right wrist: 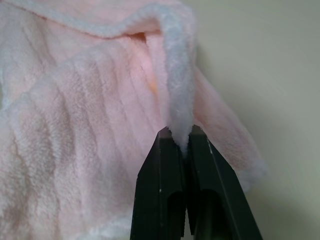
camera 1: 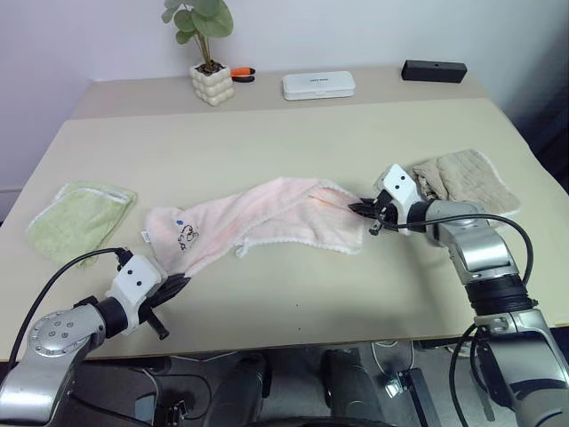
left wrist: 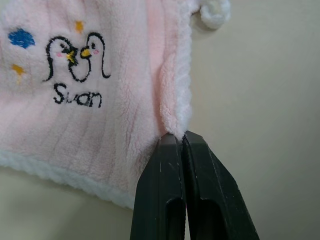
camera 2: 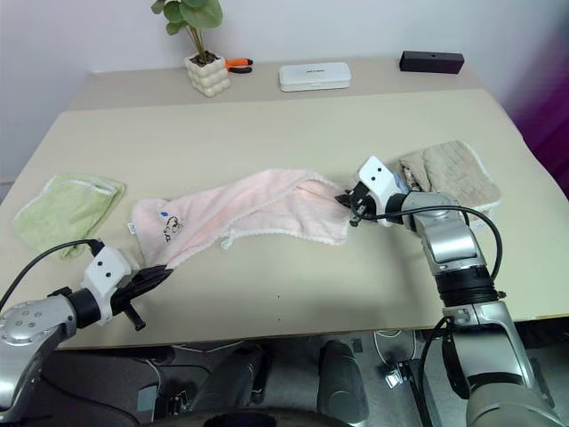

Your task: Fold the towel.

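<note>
Centrally on the beige table (camera 1: 267, 294) lay the pink towel (camera 1: 267, 218), stretched crumpled between the two grippers, its white edging showing along the near side. Left gripper (camera 1: 178, 286) was clamped on the towel's near-left corner; in the left wrist view its black fingers (left wrist: 172, 190) were pressed together with a fold of pink pile and white trim pinched at their tips. Right gripper (camera 1: 366, 212) was clamped on the towel's right end; in the right wrist view its fingers (right wrist: 167, 185) were closed on a strip of white edging that rose from between them.

Embroidery (left wrist: 75, 55) near the left end: two small black-outlined birds with yellow beaks, the word "Swan" under them, a blue dot and small yellow stars beside.

Light green towel (camera 1: 78, 218) lay flat at the table's left edge, a small gap from the pink one. Beige-tan towel (camera 1: 467, 182) lay just behind the right gripper. Far side of the table: potted plant (camera 1: 206, 53) in a white bumpy pot, an orange-handled tool (camera 1: 242, 75) beside it, a white flat case (camera 1: 318, 84) with writing too small to read, and a black box (camera 1: 434, 70).
</note>
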Action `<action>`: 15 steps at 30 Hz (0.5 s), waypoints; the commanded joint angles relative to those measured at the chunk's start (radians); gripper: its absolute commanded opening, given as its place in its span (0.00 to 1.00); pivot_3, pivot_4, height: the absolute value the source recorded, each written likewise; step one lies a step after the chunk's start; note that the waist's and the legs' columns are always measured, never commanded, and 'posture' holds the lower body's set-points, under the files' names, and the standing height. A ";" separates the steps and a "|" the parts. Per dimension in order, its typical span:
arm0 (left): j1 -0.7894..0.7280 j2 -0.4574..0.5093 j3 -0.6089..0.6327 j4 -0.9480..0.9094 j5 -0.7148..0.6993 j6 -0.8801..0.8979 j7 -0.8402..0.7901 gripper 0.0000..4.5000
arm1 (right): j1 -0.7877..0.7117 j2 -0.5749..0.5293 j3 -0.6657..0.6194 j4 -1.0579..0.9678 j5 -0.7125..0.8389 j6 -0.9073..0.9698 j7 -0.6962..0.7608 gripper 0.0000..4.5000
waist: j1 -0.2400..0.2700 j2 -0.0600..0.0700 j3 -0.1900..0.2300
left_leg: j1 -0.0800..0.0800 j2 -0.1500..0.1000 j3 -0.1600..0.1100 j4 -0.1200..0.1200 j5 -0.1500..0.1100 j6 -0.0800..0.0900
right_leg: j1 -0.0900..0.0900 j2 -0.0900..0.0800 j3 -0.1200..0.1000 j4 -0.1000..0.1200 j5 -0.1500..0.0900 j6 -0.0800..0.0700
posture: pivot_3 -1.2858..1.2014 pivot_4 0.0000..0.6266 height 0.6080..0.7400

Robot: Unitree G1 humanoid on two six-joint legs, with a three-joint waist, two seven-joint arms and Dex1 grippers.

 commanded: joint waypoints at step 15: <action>-1.355 0.099 0.011 1.172 0.152 -0.496 0.245 0.00 | -0.671 -0.096 -0.078 0.422 -0.114 -0.456 -0.187 0.00 | -0.036 -0.009 0.002 | -0.012 0.004 0.005 -0.002 0.006 -0.010 | -0.015 0.004 -0.003 -0.003 0.011 -0.004 | 0.52 0.24 1.00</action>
